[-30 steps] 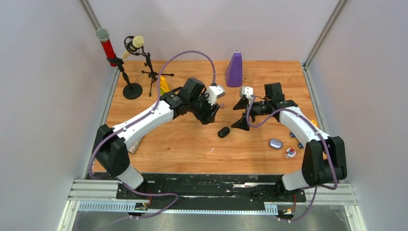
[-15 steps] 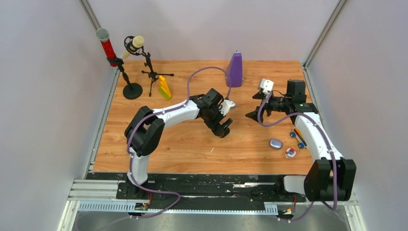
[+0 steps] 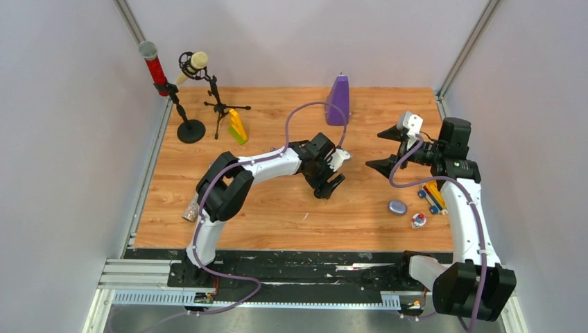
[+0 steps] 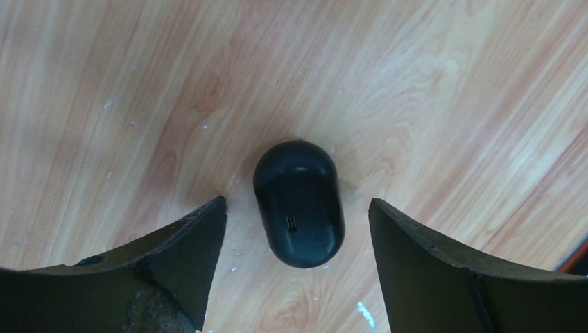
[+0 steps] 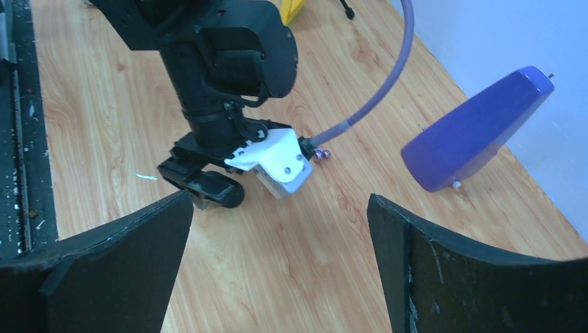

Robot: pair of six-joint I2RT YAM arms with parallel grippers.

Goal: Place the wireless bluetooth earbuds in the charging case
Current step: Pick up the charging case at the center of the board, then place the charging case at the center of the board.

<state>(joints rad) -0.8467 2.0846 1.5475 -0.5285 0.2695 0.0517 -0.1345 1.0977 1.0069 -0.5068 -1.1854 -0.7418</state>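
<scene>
A closed black oval charging case [image 4: 298, 203] lies on the wooden table. My left gripper [image 4: 297, 205] is open, a finger on each side of the case and neither touching it. In the top view the left gripper [image 3: 330, 186] covers the case. Two tiny pale purple earbuds [image 5: 321, 154] lie on the table by the left wrist camera. A pale purple case [image 3: 397, 207] lies closed at the right. My right gripper [image 3: 378, 148] is open and empty, raised above the table right of centre; in its own view [image 5: 279, 200] it faces the left gripper [image 5: 204, 182]. The black earbuds are out of view.
A purple wedge-shaped object [image 3: 338, 100] stands at the back centre. Two microphones on stands [image 3: 191, 128] and a yellow-green object [image 3: 238, 126] are at the back left. Small toys [image 3: 428, 198] and a red-white piece [image 3: 418, 220] lie at the right. A crumpled wrapper [image 3: 189, 208] lies at the left.
My left gripper has swung right and down and now straddles the black case. My right arm has drawn back to the right and lifted, still open.
</scene>
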